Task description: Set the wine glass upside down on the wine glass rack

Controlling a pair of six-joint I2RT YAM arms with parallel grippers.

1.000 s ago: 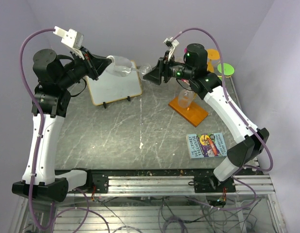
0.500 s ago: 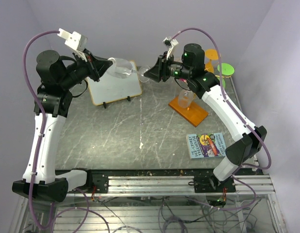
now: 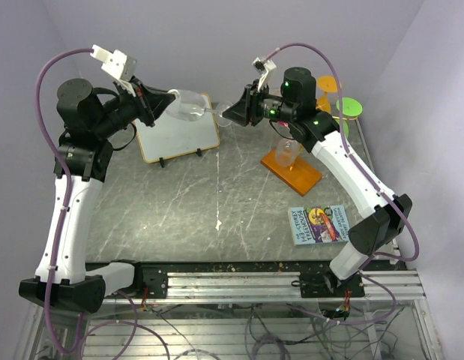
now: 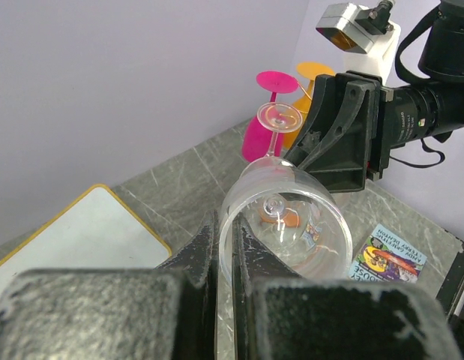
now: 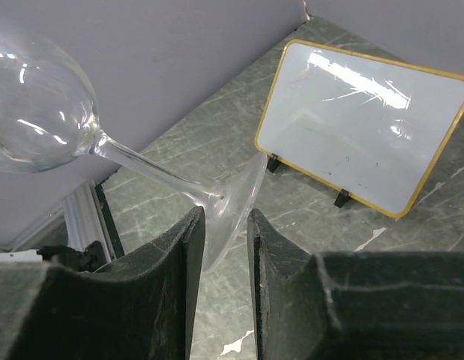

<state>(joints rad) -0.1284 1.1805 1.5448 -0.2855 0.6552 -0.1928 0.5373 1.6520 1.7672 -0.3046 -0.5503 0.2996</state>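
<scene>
high above the grey marbled desk [image 3: 217, 195], between the two arms, a clear stemmed wine glass [image 3: 188, 105] lies on its side in the air. the left end effector [image 3: 170, 103] is clamped on the rim of the bowl, the glass wall pinched between its fingers. the right end effector [image 3: 230, 114] has its jaws standing narrow on either side of the glass's foot and is closing but has not yet pinched it, so only the left holds the glass.

i judge this to be a mid-air handover to the right arm, which is nearer the gold wire wine glass rack [image 3: 299, 175] on its flat orange base, lower down and well apart from the glass. once the right has gripped the foot, the left should let go of the rim and back off without tugging. the right must then turn the glass bowl-down and slide the stem into a curled arm of the rack.

only the colourful booklet [image 3: 318, 223] beside the right arm carries lettering, too small to read. the gold-framed white board [image 3: 179, 135] shows no legible writing.
</scene>
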